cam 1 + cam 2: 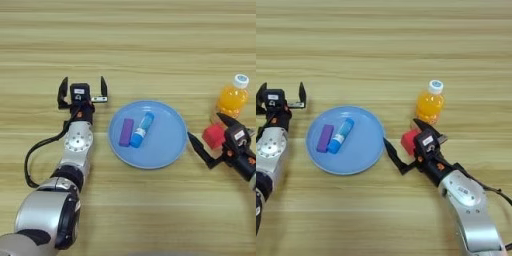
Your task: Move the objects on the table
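Right end effector point(405, 145) sits spread wide around the red cube point(408, 142), right beside the blue plate point(366, 150), having just let go of the cube there (purple block point(325, 138) and blue tube point(341, 135) lie on the plate). Orange bottle point(430, 102) stands on the counter point(386, 45). Left end effector point(82, 89) rests wide open, empty.

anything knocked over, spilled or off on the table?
Nothing stands out. Bottle is upright and capped; purple block and blue tube lie side by side in the plate. Red cube sits between the right gripper's open jaws.
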Tool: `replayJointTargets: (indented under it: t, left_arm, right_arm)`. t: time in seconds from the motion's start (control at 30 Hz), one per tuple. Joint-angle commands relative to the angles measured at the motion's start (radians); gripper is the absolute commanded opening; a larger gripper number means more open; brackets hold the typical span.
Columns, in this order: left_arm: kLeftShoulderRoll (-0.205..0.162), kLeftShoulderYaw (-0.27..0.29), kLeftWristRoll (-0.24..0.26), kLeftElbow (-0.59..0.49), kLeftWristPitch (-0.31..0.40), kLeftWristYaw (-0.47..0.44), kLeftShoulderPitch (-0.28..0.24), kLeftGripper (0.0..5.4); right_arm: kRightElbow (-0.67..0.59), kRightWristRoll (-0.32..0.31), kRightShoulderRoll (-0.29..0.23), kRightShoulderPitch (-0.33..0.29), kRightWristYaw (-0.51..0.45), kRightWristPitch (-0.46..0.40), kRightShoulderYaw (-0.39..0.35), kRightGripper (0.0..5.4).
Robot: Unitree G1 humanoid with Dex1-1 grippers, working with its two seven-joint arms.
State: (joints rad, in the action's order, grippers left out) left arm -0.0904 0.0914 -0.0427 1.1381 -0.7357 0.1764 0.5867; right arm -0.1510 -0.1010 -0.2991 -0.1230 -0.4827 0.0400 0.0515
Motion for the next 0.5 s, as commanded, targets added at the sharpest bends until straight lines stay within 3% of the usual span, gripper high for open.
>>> replayJointTargets:
  t: [0.03, 0.5]
  left_arm:
    - [0.005, -0.007, -0.017, 0.007, 0.014, 0.007, 0.017, 5.4]
    - [0.008, -0.009, -0.019, 0.009, 0.015, 0.011, 0.019, 5.4]
  right_arm:
    - [-0.014, 0.034, 0.009, 0.047, 0.019, -0.009, 0.033, 5.34]
    - [0.008, 0.12, 0.045, 0.175, 0.045, -0.107, 0.154, 5.34]
